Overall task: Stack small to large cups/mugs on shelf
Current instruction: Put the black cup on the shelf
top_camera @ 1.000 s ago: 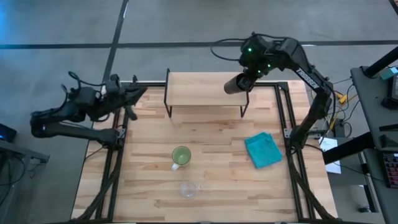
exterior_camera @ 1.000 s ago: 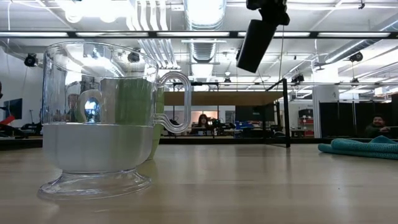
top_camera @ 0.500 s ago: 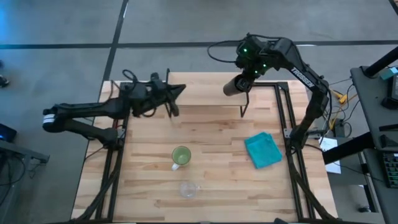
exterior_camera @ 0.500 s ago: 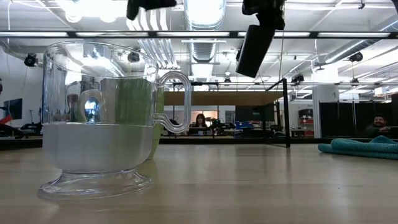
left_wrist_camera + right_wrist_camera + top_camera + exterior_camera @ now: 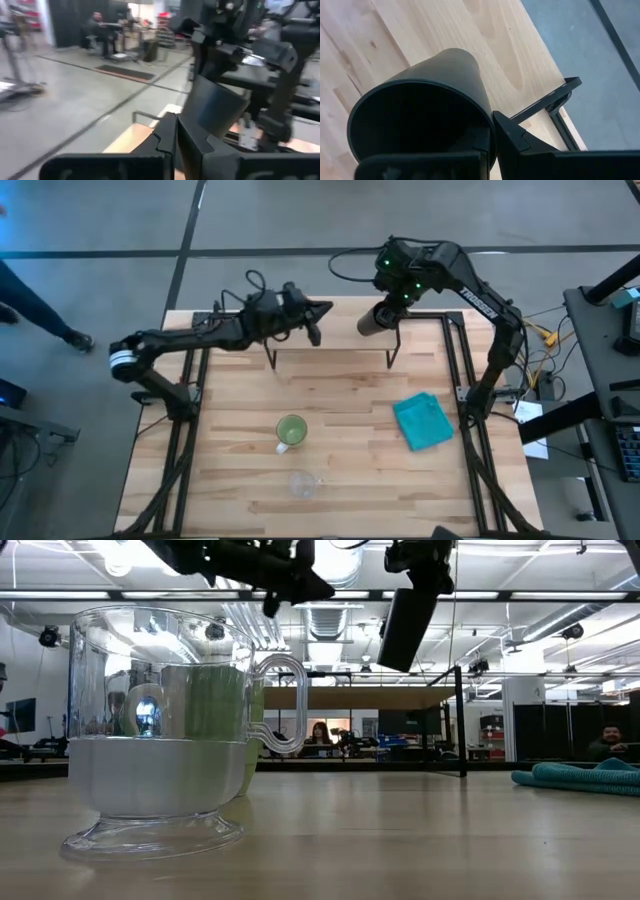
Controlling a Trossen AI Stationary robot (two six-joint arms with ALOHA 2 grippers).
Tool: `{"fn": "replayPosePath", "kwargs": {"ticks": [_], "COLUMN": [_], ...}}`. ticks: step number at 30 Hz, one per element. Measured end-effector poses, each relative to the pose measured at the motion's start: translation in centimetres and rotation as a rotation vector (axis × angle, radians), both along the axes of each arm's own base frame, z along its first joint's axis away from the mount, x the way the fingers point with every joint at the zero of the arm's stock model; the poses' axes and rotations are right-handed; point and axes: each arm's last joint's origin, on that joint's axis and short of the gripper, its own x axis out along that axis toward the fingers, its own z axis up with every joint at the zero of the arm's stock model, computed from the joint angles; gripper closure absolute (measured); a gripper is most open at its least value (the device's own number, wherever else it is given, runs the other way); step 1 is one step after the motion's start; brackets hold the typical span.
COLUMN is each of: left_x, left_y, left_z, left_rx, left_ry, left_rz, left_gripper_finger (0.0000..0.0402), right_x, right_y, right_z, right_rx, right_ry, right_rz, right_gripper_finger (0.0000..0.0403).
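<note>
The step in hand looks to be the placing of the black cup (image 5: 378,318), the largest of the three vessels: the right tool (image 5: 395,300), in the upper middle-right of the high view, is clenched on the cup's rim, one finger inside the mouth as the right wrist view shows, and carries it tilted in the air over the right end of the shelf (image 5: 345,308). The left tool (image 5: 312,318), with its fingers pressed together on nothing, reaches in over the shelf's left part, in the upper middle of the high view. The next move probably calls for bringing the cup upright and lowering it until its base sits flat on the board, and only then letting go. The board is narrow and the cup hangs near its right end and front edge, just above a thin black leg, so there is little margin there; more bare wood lies toward the shelf's middle, though the left arm crowds that side. The green mug (image 5: 291,431) stands in the lower middle of the counter (image 5: 230,430), the clear glass cup (image 5: 302,483) just below it, both well apart from the shelf. A teal cloth (image 5: 423,421) lies at centre right, clear of any path between them.
</note>
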Motion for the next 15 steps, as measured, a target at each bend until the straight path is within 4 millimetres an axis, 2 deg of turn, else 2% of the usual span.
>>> {"fn": "replayPosePath", "kwargs": {"ticks": [5,7,15], "left_x": [2.8,3.6,5.2], "left_y": [1.0,1.3,2.2], "left_z": [-1.5,-1.5,-3.0], "left_rx": [-0.04,-0.038,-0.056], "left_ry": [0.043,0.036,0.071], "left_rz": [-0.086,-0.113,-0.136], "left_gripper_finger": [0.0402,0.0402,0.0402], "right_x": [0.5,0.7,1.1], "right_y": [-0.7,-1.0,-1.4], "right_z": [-0.6,-0.9,-1.4], "right_rx": [0.008,0.012,0.015], "right_ry": [0.002,0.011,0.025], "right_rz": [-0.035,-0.04,-0.045], "right_gripper_finger": [0.0394,0.0394,0.0394]}}
